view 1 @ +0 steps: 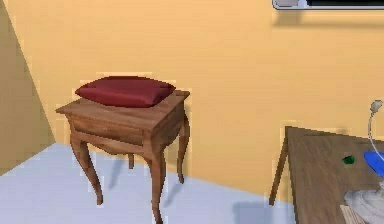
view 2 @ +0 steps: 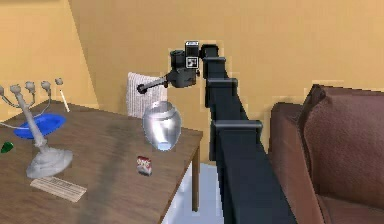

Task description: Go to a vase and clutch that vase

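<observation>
The grasp step is looking under way: the tool (view 2: 150, 87) is hanging just above the silver vase (view 2: 163, 125) at the frame's centre, near the counter's (view 2: 100, 155) right edge. I cannot tell whether the tool is gripping anything. The next move is calling for a sure hold, then a lift.

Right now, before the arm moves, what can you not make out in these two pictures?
Arm side view: whether the hand holds the silver vase; the vase shows just below it, against the table, so this cannot be told.
Arm side view: the small red and white thing beside the vase is too small to name.
Forward view: the white object on the wall is cut off by the top edge.
</observation>
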